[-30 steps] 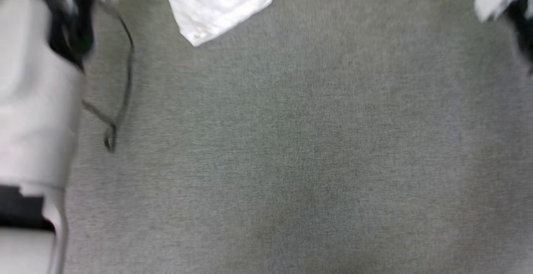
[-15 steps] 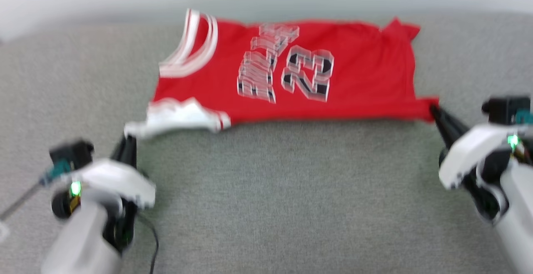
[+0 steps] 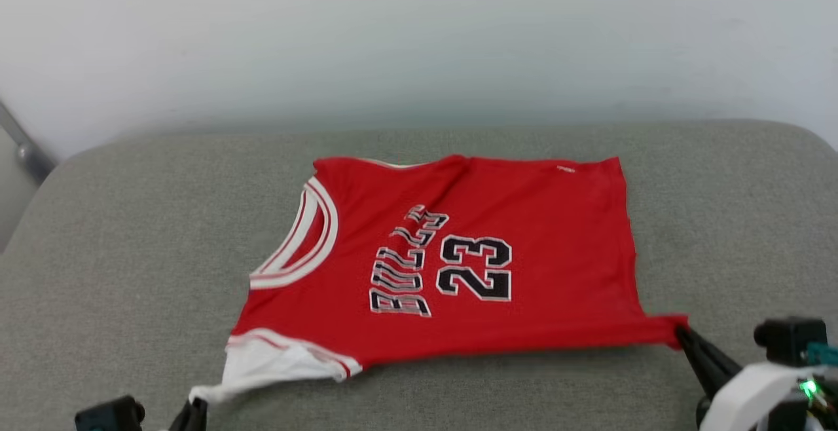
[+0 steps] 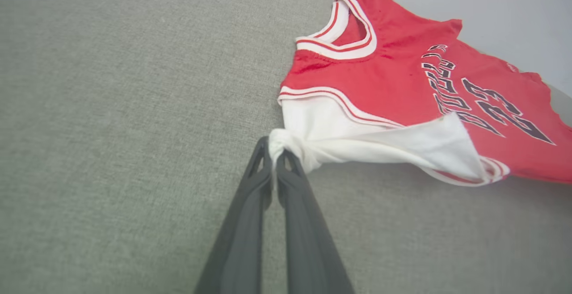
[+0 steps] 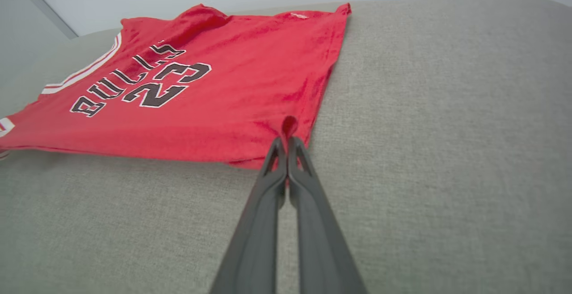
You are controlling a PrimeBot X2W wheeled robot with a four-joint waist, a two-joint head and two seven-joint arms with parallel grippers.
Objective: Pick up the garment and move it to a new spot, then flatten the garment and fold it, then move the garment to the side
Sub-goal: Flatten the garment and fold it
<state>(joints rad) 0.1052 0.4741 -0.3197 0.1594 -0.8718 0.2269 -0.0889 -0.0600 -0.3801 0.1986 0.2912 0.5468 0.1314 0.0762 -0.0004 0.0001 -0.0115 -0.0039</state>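
Observation:
The garment (image 3: 556, 254) is a red jersey with black letters and 23. It lies spread chest-up on the grey cushioned surface (image 3: 131, 254), neck to the left. My left gripper (image 4: 273, 144) is shut on the bunched tip of the white cloth at the near armhole (image 4: 357, 142). In the head view that gripper (image 3: 194, 406) sits at the bottom edge, at the near left corner of the garment. My right gripper (image 5: 286, 140) is shut on the near red hem corner (image 5: 289, 126), seen at the head view's lower right (image 3: 681, 334). The near edge of the garment (image 5: 223, 106) runs stretched between the two grippers.
A pale wall (image 3: 419, 38) rises right behind the grey surface's far edge. A thin metal bar (image 3: 26, 149) slants at the far left. Bare grey surface lies on both sides of the garment and in front of it.
The head camera has swung up from the bare grey surface to the spread garment and the wall. Both grippers keep their hold on the white cloth and the hem corner.

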